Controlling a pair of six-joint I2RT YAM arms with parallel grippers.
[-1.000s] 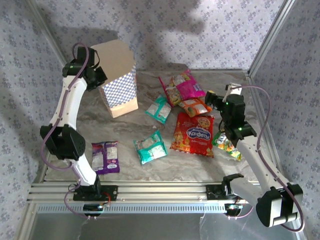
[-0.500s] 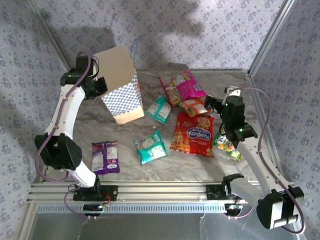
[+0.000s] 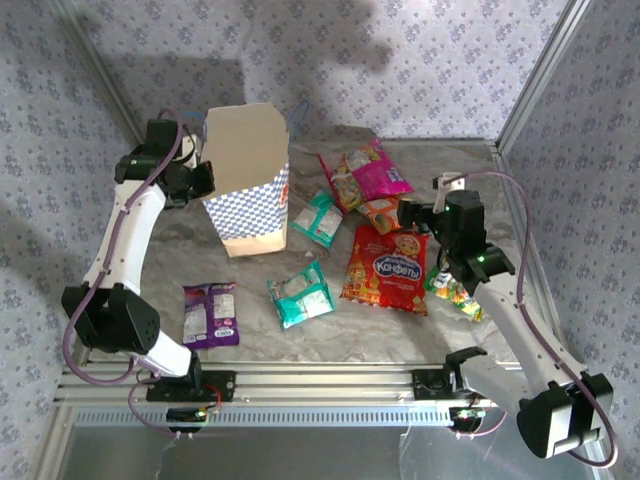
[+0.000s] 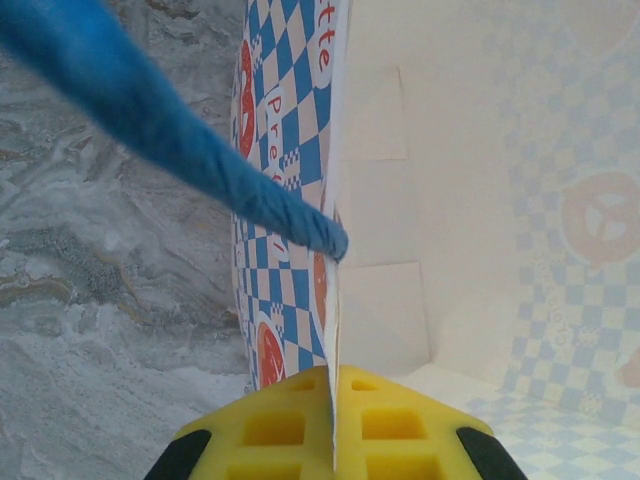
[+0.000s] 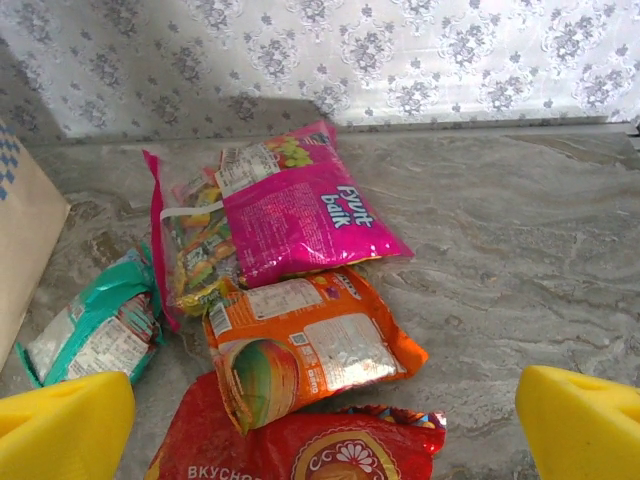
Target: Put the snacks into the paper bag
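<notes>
Your surface point(image 3: 330, 340) shows a grey marbled finish. The paper bag point(image 3: 250, 215) stands on it. The snacks point(image 3: 385, 268) lie scattered beside the bag.

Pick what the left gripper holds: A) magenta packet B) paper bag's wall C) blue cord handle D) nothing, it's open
B: the left wrist view shows the wall edge of the paper bag pinched in the shut left gripper, the blue cord handle clear above it.

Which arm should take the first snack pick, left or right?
Right. The right gripper is open and faces the orange packet, with the magenta packet just beyond. The left gripper is shut on the paper bag rim, so it looks busy holding the bag.
</notes>
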